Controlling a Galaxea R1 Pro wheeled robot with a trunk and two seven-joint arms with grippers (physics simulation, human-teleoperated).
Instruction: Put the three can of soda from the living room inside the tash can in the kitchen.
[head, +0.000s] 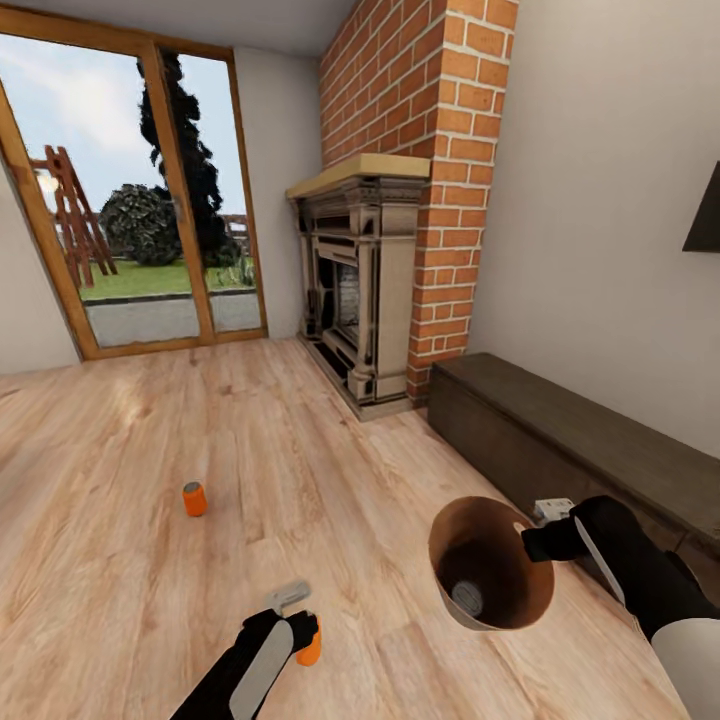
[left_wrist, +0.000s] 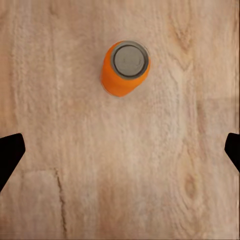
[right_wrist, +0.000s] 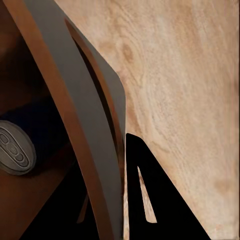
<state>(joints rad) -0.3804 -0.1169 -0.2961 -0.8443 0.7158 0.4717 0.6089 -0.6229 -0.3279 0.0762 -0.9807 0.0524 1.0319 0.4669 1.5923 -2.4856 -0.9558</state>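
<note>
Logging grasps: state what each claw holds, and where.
Right claw grips the round tan-lined bin by its rim. Left claw is open, empty, above an orange soda can.

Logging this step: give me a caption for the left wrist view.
Open left gripper above an upright orange soda can on the wooden floor.
</note>
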